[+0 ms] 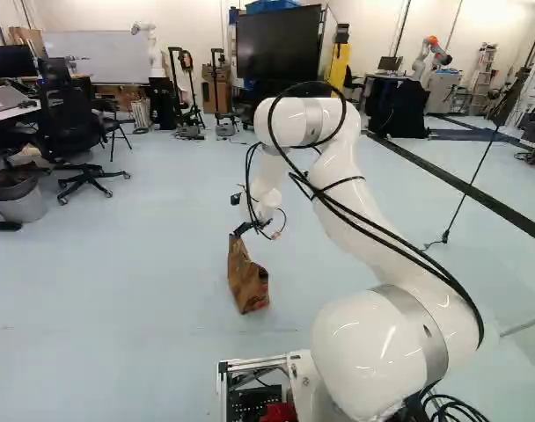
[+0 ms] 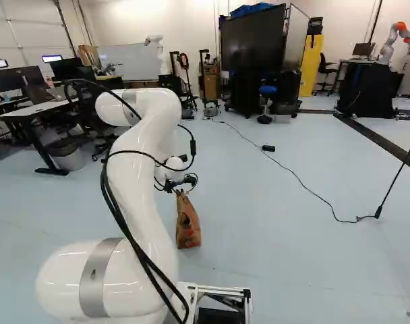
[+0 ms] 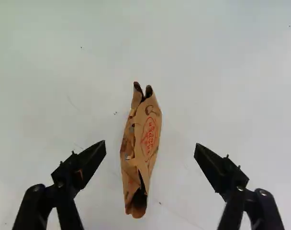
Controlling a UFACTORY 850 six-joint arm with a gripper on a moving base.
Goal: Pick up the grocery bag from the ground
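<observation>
In the left base view my gripper [image 1: 242,229] is small, at the top end of the brown paper grocery bag [image 1: 248,280], which stands on the floor [image 1: 118,290]. The right base view shows the gripper [image 2: 179,183] over the same bag [image 2: 187,226]. Seen from the wrist, the gripper [image 3: 150,149] stands open, its two black fingers wide apart. The bag [image 3: 152,129] lies in line with the gap between them, with bare floor showing on both sides of it. Neither finger touches the bag.
Beyond the arm are a black office chair [image 1: 72,132], a grey bin [image 1: 18,195], a desk [image 2: 35,111] and a large dark screen [image 1: 278,44]. A thin cable [image 2: 296,177] runs over the floor to a slanted pole [image 2: 399,172]. Another robot [image 1: 423,57] stands far back.
</observation>
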